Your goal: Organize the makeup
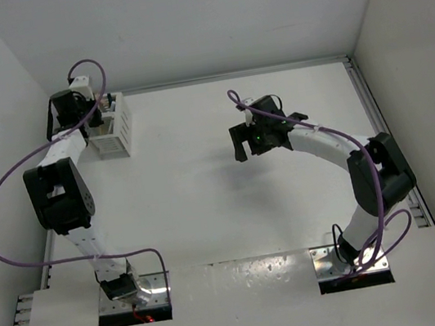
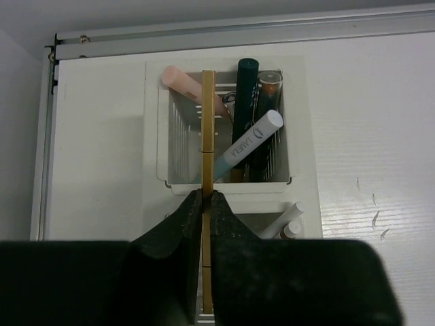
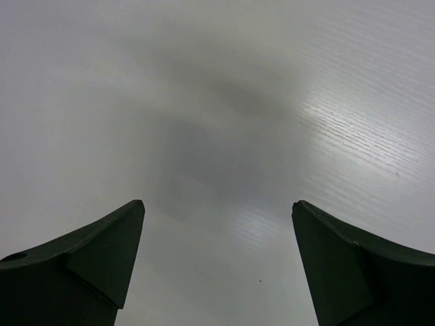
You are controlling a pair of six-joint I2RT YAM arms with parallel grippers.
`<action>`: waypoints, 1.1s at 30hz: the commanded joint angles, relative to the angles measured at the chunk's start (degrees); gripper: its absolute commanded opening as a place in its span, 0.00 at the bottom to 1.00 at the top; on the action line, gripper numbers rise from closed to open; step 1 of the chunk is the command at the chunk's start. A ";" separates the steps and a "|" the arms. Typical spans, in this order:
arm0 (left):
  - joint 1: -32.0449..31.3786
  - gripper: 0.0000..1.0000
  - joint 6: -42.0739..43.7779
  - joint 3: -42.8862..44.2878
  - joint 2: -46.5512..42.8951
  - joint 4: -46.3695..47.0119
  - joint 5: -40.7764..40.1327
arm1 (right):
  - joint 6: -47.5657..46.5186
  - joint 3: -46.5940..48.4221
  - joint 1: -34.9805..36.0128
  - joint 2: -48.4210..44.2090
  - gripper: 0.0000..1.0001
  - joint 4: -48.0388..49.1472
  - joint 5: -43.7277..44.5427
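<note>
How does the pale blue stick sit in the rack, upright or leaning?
Leaning: the pale blue stick slants across its compartment of the white rack.

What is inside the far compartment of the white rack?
A pink stick, a dark stick, a pale blue white-capped tube and a copper-tipped stick lean inside the rack. Their lower ends are hidden, and the tan stick in the left fingers covers a strip.
</note>
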 commanded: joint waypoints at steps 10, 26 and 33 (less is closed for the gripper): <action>0.63 0.35 1.52 -4.22 -3.74 0.59 3.00 | -0.04 -0.40 -0.20 -2.10 0.94 0.88 -0.28; 0.63 0.41 -0.23 3.83 -7.16 -8.70 2.73 | -1.01 -2.24 -0.28 -4.12 0.95 1.67 -0.10; 1.76 0.49 -1.98 11.32 -11.38 -17.24 -5.67 | 0.22 -1.63 -3.53 -5.87 1.00 1.67 -2.21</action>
